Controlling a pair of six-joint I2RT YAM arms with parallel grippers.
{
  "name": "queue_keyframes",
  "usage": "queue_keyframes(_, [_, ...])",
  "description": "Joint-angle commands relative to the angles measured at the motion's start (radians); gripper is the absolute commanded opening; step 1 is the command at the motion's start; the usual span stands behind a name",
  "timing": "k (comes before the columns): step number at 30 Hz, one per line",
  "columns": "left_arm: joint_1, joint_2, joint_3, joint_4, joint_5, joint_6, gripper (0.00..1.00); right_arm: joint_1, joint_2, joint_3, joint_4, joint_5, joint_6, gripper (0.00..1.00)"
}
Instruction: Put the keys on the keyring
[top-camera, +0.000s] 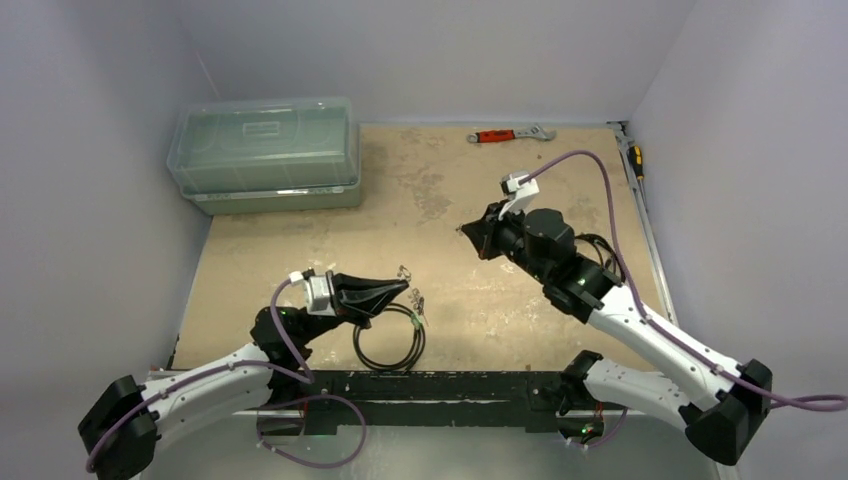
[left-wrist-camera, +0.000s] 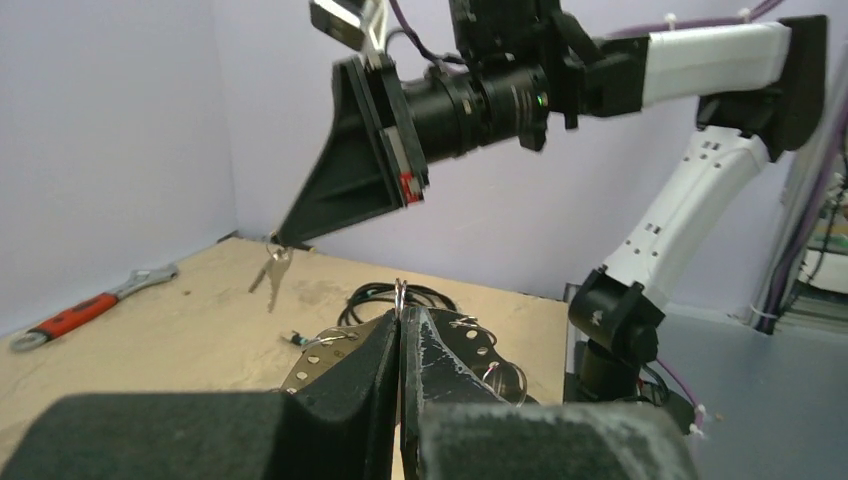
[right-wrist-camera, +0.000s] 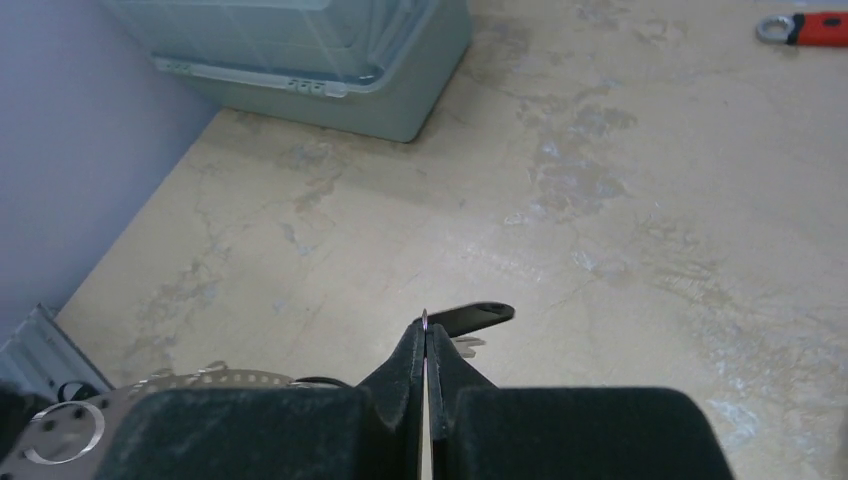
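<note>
Silvery keys (left-wrist-camera: 272, 276) dangle above the tan table (top-camera: 450, 170) from the raised right gripper (top-camera: 468, 233), its fingers pinched tight on them. The left gripper (top-camera: 403, 289), raised near a black coil (top-camera: 356, 350), clamps the thin keyring (left-wrist-camera: 400, 289).

This looks like a robot lab. Two robot arms, a left arm (top-camera: 210, 385) and a right arm (top-camera: 650, 340), are bolted to a black rail (top-camera: 440, 390) at the near edge of a worn tan surface (top-camera: 480, 290). Plain pale walls (top-camera: 430, 50) close it in on the left, right and far sides. Purple cables (top-camera: 590, 165) run along the arms. A clear plastic box (top-camera: 265, 150) sits far left. A red-handled wrench (top-camera: 497, 135) and a screwdriver (top-camera: 636, 160) lie far right.
</note>
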Motion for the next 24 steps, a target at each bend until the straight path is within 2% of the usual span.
queue_keyframes(1, [-0.004,0.102,-0.049,0.491,0.155,0.004,0.00,0.001,-0.064,0.119,-0.148,-0.125,-0.132,0.00])
queue_keyframes(5, [-0.004,0.228,-0.046,0.649,0.249,0.064,0.00,0.001,-0.073,0.218,-0.253,-0.257,-0.152,0.00])
queue_keyframes(8, [-0.005,0.300,-0.040,0.697,0.280,0.130,0.00,0.001,-0.070,0.277,-0.338,-0.336,-0.179,0.00])
queue_keyframes(16, [-0.004,0.359,0.026,0.589,0.312,0.328,0.00,0.001,-0.064,0.335,-0.482,-0.556,-0.223,0.00])
queue_keyframes(24, [-0.004,0.396,0.072,0.551,0.311,0.375,0.00,0.001,-0.046,0.327,-0.481,-0.705,-0.210,0.00])
